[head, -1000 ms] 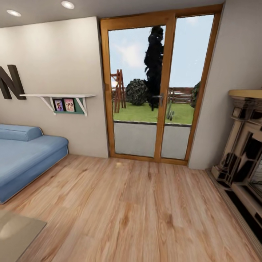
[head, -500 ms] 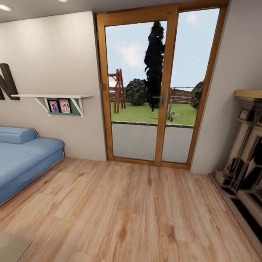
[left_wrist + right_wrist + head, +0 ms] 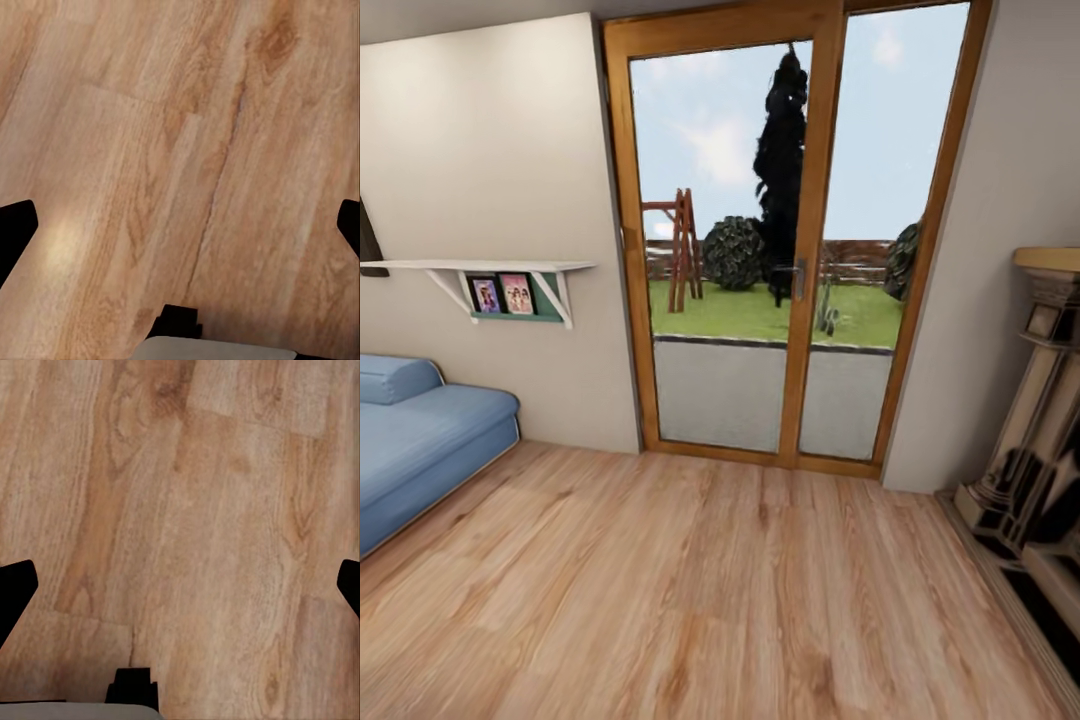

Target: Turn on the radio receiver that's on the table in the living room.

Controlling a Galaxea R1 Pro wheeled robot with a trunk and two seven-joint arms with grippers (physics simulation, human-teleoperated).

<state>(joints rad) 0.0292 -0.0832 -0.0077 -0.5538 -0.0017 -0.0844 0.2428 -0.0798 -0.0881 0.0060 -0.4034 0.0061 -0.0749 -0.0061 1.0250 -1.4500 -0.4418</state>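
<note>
The living room's light wood plank floor spreads across the lower half of the head view, running up to beige walls. Straight ahead stands a tall wood-framed glass door giving onto a lawn, a dark tree and a fence outside. At the left edge lies the end of a blue sofa, and above it a white wall shelf carries two small framed pictures. At the right edge rises an ornate fireplace surround. The left hand hangs over bare planks with its dark fingertips set wide apart and nothing between them; the right hand does the same over the floor, fingertips also wide and empty. Neither the radio receiver nor its table is anywhere in these views, so where the receiver sits cannot be told. By this showing the robot has reached the room, but the task is at its early travelling stage: finding the table, approaching it and switching the receiver on all remain.
</note>
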